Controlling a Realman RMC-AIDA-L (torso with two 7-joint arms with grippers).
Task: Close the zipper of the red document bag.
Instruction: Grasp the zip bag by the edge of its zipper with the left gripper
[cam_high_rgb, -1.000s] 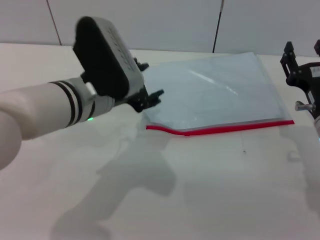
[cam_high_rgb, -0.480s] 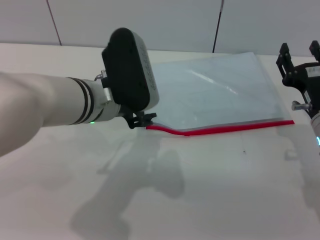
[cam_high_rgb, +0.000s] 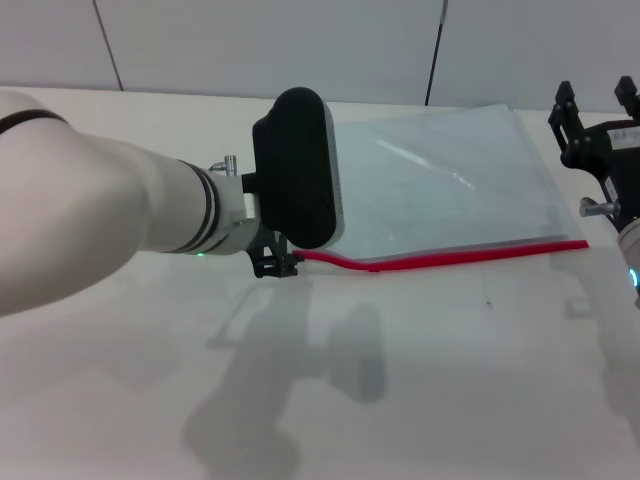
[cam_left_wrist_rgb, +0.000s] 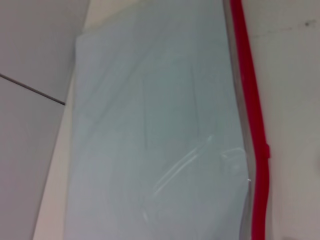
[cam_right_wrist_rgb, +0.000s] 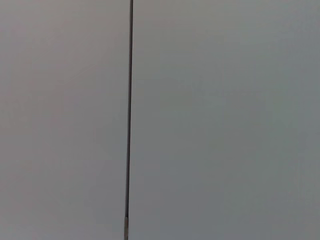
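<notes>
Reaching the left end of the red zipper on the document bag, the left gripper sits low — I cannot tell its grip; the right gripper waits, fingers apart.

A plain lab or test room: a bare white table stands against pale grey wall panels with dark seams.

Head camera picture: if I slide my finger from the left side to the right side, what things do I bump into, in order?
Left gripper on its big white arm → translucent pale blue-grey document bag with the thin bright red zipper along its near edge → black right gripper, raised at the right edge.
</notes>
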